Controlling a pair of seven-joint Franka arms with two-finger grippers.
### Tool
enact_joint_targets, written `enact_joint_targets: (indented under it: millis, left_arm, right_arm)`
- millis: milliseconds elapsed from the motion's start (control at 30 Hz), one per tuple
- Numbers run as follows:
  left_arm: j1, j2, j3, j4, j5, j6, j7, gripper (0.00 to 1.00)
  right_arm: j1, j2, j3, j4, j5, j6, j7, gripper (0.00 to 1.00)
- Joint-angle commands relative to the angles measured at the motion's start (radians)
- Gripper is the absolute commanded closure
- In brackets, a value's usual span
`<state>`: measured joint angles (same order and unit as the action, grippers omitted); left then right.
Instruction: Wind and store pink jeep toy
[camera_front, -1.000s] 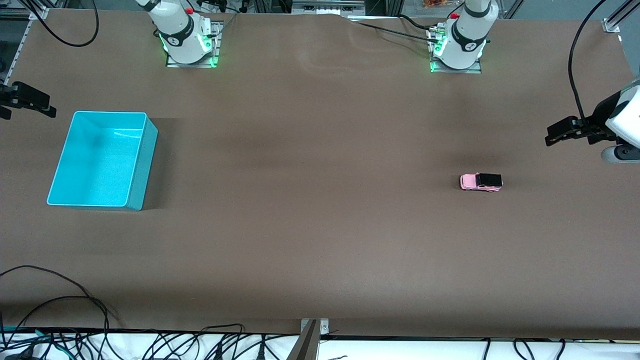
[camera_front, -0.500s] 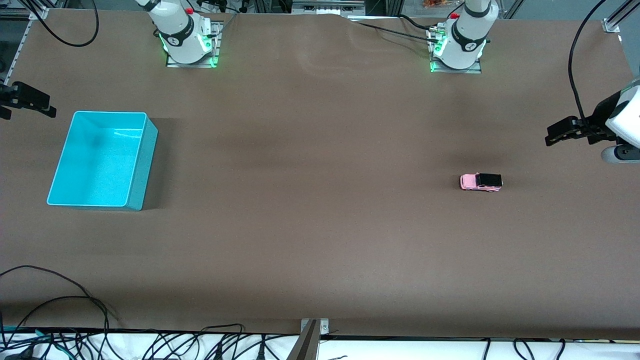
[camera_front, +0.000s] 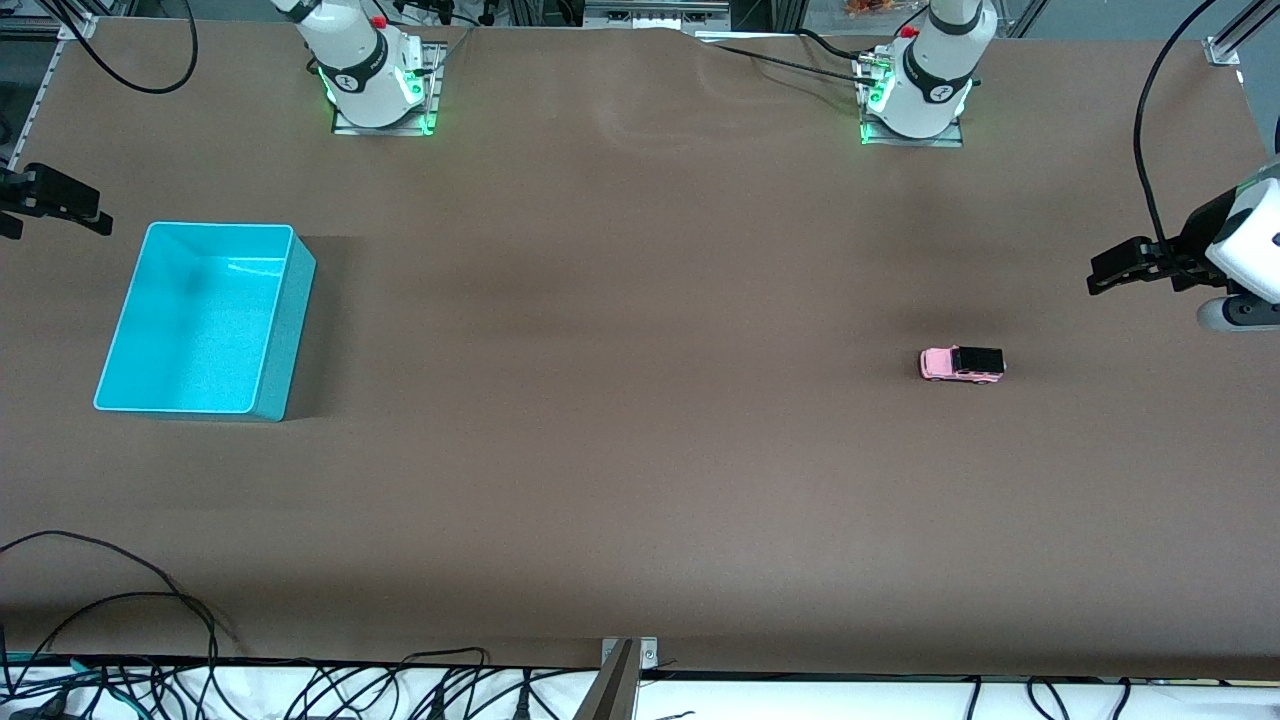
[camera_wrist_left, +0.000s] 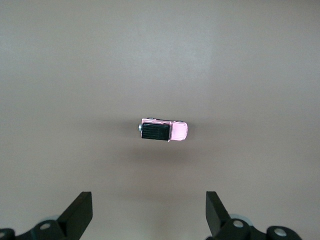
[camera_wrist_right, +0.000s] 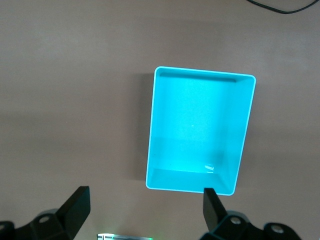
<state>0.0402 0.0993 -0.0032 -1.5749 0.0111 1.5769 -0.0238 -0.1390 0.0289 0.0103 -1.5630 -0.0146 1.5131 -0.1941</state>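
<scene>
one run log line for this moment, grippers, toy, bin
left gripper: open, above jeep | right gripper: open, beside bin | small pink jeep toy with black roof: on table, untouched | turquoise rectangular plastic bin: empty

The jeep (camera_front: 961, 364) has a light pink body and a black roof and rear top; in the left wrist view the black top (camera_wrist_left: 155, 132) shows fine ribbing, and the hood beside it is pale pink. The bin (camera_front: 283, 320) is bright turquoise inside and out, with a lighter, near-white rim and a slightly darker teal outer wall. The table (camera_front: 620, 400) is a plain matte brown, without pattern. Both arm bases are white with black bands, a small red knob, and green light glowing at their feet. The left gripper (camera_front: 1120, 268) and right gripper (camera_front: 60, 200) are black. Black cables lie along the white edge nearest the front camera.
</scene>
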Motion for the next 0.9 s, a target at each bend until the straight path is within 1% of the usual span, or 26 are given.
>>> enact_joint_targets:
  millis: [0,233,433,533,700,867]
  left_arm:
    - [0.001,-0.004,0.000,0.003,-0.019,-0.003,0.002,0.00]
    - [0.001,0.005,0.002,-0.004,-0.019,-0.005,-0.011,0.00]
    - [0.001,0.016,0.002,-0.005,-0.017,-0.006,-0.169,0.00]
    - [0.001,0.019,0.002,-0.007,-0.019,-0.021,-0.283,0.00]
    - [-0.009,0.042,0.002,-0.008,-0.017,-0.034,-0.537,0.00]
    - [-0.013,0.083,-0.001,-0.008,-0.017,-0.032,-0.769,0.00]
  right_arm:
    - [0.001,0.000,0.002,0.012,-0.013,-0.014,-0.001,0.00]
    - [0.001,0.000,0.002,0.012,-0.011,-0.014,-0.001,0.00]
    - [0.001,0.000,0.002,0.012,-0.013,-0.014,-0.001,0.00]
    - [0.001,0.000,0.002,0.012,-0.013,-0.014,-0.001,0.00]
    - [0.001,0.000,0.002,0.012,-0.013,-0.014,-0.001,0.00]
    - [0.001,0.000,0.002,0.012,-0.013,-0.014,-0.001,0.00]
